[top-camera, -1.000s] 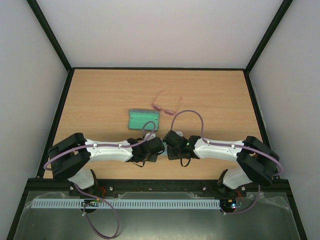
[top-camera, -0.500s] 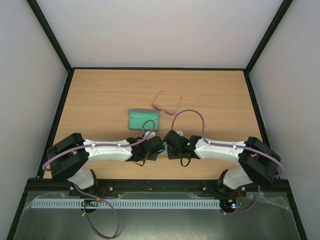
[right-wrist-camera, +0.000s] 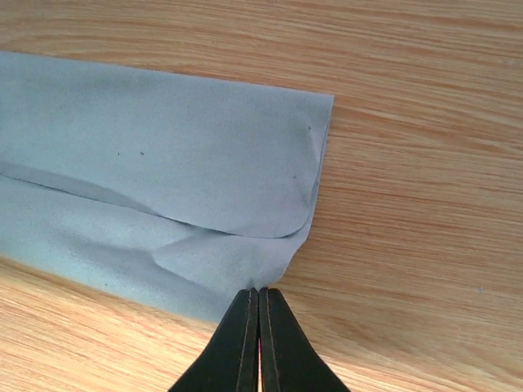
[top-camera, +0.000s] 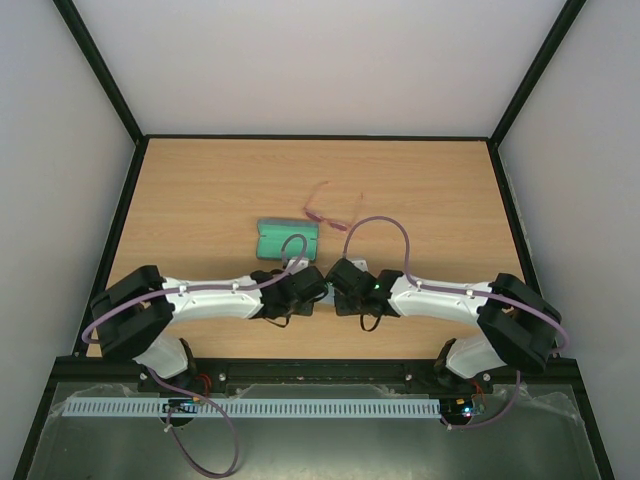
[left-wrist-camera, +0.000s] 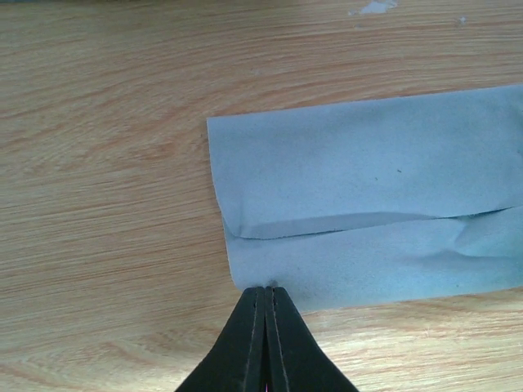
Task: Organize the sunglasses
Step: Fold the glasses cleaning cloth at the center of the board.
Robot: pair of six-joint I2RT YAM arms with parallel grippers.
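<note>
The sunglasses (top-camera: 331, 206), thin pinkish-red wire frames, lie on the table beyond the open grey-blue case (top-camera: 288, 239) with green lining. Both grippers are low at the table's near middle, on the light-blue cloth. My left gripper (left-wrist-camera: 265, 288) is shut on the near left corner of the cloth (left-wrist-camera: 368, 204). My right gripper (right-wrist-camera: 259, 290) is shut on the near right corner of the cloth (right-wrist-camera: 163, 163). The cloth's pinched near layer lies doubled over another layer, with a fold line across it. In the top view the wrists (top-camera: 300, 290) hide most of the cloth.
The wooden table (top-camera: 200, 190) has a black rim, with white walls on three sides. A purple cable (top-camera: 378, 225) loops above the right arm near the sunglasses. The case sits just beyond the left wrist.
Both wrists have crept a little farther from the near edge, carrying the cloth's corners with them. The sunglasses and case have not moved.
</note>
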